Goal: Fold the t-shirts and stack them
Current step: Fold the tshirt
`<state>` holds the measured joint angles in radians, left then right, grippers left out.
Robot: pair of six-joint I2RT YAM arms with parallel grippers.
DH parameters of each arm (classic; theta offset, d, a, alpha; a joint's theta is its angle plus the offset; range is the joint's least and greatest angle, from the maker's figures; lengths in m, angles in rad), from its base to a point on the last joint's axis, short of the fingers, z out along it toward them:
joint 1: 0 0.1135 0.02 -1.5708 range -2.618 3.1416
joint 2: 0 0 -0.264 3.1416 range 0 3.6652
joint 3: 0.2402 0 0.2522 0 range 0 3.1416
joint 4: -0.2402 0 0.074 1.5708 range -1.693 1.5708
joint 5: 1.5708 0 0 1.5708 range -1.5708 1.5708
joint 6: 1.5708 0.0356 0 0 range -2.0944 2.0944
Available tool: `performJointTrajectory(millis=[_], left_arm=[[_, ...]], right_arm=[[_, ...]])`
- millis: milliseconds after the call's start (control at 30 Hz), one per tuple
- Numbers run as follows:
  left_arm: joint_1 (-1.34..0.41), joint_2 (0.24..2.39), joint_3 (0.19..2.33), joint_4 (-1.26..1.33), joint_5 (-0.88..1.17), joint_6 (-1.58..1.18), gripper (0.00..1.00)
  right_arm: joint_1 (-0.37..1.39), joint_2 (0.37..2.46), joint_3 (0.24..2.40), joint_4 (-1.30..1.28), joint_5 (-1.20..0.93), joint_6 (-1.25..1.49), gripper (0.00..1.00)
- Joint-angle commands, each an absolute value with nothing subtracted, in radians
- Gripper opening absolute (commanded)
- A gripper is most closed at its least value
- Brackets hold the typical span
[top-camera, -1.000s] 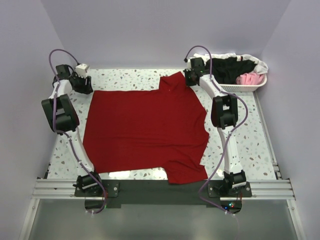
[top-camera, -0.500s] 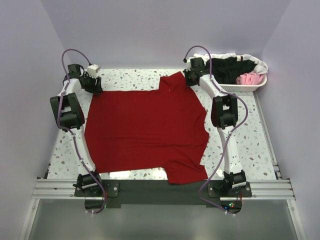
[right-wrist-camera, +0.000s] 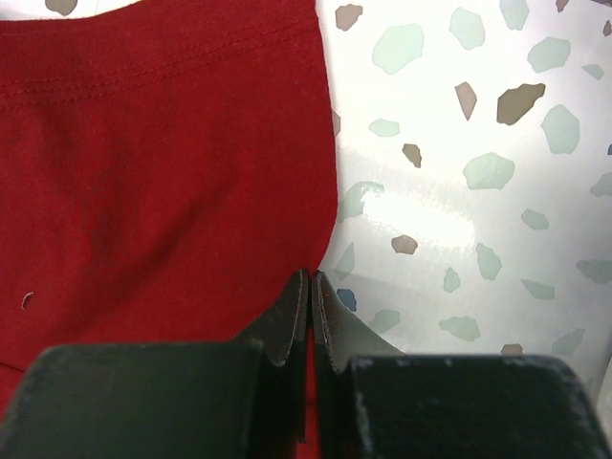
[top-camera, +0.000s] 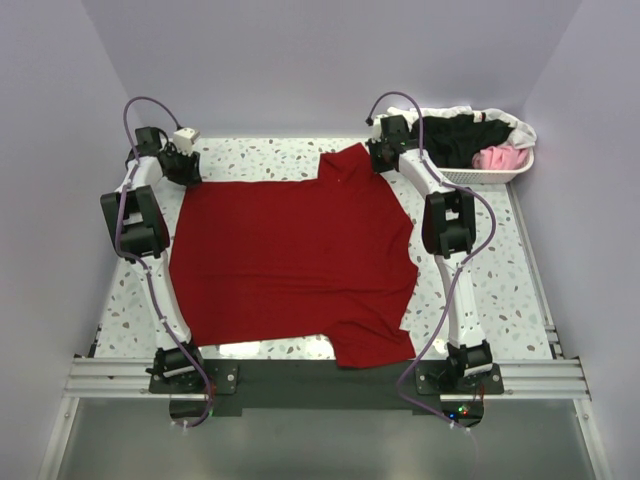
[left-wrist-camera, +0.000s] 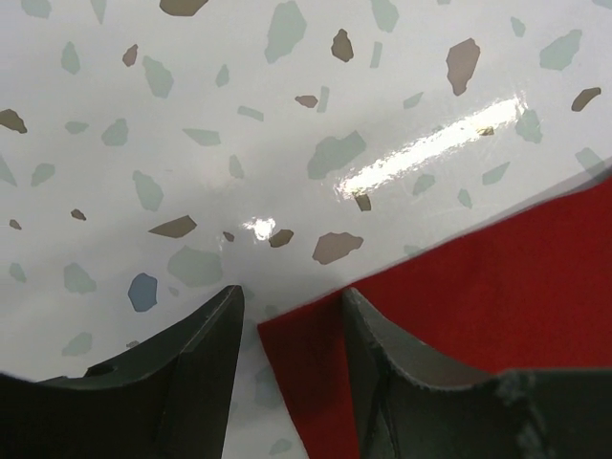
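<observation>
**Red shirt spread, both claws at its far corners**

Large dark red short-sleeved cloth t-shirt [top-camera: 290, 260] lies flat across speckled white table [top-camera: 500, 270], reaching the near edge. Left gripper [left-wrist-camera: 292, 316]: fingers apart, straddling the shirt's far-left corner. Right gripper [right-wrist-camera: 312, 287]: pinched together on the far-right sleeve edge.

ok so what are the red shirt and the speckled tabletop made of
The dark red short-sleeved t-shirt: looks like soft matte knit cotton; stitched hem rows show. The speckled white tabletop: likely glossy terrazzo-print laminate; a bright glare streak shows.

The left arm [top-camera: 135, 215] and right arm [top-camera: 447, 220] are extended toward the far side, the left gripper [left-wrist-camera: 292, 296] is held with fingers parted, and the right gripper [right-wrist-camera: 311, 277] is clamped, fingertips pressed together.
</observation>
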<state>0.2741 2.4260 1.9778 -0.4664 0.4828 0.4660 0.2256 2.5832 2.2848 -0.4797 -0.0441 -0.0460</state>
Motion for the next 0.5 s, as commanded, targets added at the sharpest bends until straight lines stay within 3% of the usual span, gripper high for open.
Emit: performJointTrajectory(millis=[0,300,467], left_arm=[[0.279,2.444,2.002,-0.477,0.454,0.485,0.5],[0.273,2.457,2.008,-0.526,0.489,0.517,0.3],[0.27,2.459,2.02,-0.535,0.52,0.515,0.1]], right_arm=[[0.218,2.592,2.329,-0.44,-0.038,-0.063,0.0],[0.219,2.6,2.358,-0.434,-0.038,-0.086,0.0],[0.219,2.597,2.375,-0.425,-0.038,-0.097,0.0]])
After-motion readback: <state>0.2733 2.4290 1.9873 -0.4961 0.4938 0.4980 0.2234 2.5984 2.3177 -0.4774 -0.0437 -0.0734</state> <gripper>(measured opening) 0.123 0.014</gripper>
